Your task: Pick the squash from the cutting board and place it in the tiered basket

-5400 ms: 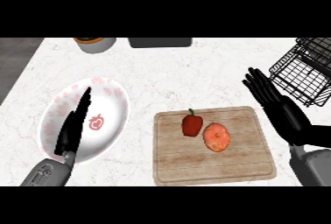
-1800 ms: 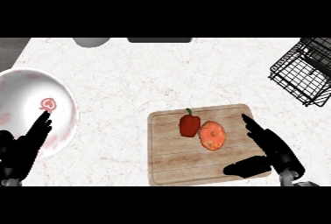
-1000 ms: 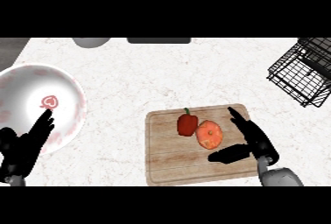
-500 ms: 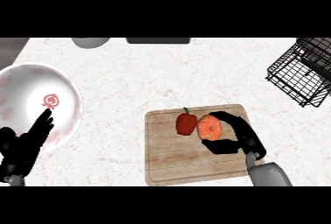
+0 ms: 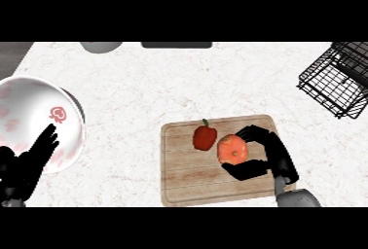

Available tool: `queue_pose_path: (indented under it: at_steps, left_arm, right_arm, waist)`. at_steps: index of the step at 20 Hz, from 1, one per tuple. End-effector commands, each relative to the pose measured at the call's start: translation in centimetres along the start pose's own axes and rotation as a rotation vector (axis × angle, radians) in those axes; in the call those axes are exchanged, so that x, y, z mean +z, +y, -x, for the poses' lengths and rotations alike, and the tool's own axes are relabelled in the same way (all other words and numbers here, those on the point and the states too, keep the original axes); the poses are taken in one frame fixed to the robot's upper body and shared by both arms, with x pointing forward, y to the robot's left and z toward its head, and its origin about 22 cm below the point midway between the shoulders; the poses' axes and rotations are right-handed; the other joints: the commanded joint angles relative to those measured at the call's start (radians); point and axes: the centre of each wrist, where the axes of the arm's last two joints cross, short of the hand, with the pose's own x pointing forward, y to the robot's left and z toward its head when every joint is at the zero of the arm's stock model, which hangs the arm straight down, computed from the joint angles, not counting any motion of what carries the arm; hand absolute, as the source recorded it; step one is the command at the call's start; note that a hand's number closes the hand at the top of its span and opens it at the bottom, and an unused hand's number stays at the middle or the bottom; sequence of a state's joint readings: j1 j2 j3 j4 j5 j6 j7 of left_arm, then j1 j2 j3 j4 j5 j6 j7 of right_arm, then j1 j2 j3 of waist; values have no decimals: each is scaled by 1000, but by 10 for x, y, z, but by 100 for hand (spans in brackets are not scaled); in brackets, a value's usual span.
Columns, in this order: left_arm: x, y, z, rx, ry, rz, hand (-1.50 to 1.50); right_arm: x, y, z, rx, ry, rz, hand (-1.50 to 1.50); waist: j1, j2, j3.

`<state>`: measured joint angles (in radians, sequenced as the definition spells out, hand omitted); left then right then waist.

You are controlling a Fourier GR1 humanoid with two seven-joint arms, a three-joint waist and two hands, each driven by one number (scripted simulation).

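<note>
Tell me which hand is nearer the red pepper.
Right. The right hand curls round the squash just right of the pepper; the left hand lies far left, by the plate.

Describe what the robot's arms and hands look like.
The left hand and the right hand are both plain black, with slim fingers and a thumb. The right forearm is smooth, grey and rounded where it meets the wrist. No cables or markings show.
</note>
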<state>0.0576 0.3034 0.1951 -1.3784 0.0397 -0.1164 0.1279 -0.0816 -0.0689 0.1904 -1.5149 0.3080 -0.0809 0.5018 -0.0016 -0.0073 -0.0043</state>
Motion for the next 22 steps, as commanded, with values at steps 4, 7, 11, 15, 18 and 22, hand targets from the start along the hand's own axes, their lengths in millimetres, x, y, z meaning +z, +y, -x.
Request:
queue_pose_path:
  at_steps: [4, 7, 11, 15, 18, 22]
  left_arm:
    - [-9, -10, -12, -26, -20, 50, 0]
    - [-14, -21, -22, -41, -61, 84, 0]
    - [-17, -30, -24, -47, -50, 111, 0]
    - [-20, -26, -32, -56, -52, 100, 0]
    - [-22, -27, -33, -46, -43, 94, 0]
    - [-24, -29, -29, -23, -32, 76, 0]
  right_arm:
    - [-51, -12, -75, 199, 168, 381, 150]
    - [-67, -29, -98, 306, 249, 536, 150]
    - [-82, -41, -153, 392, 327, 743, 150]
    - [-87, -53, -205, 459, 352, 957, 150]
    - [-85, -45, -239, 489, 312, 1091, 150]
    - [-78, -40, -285, 474, 295, 1185, 150]
  waist:
    - [77, 28, -4]
    - [115, 41, -10]
    - [135, 40, -7]
    - [134, 29, -4]
    - [125, 29, -3]
    - [102, 28, 0]
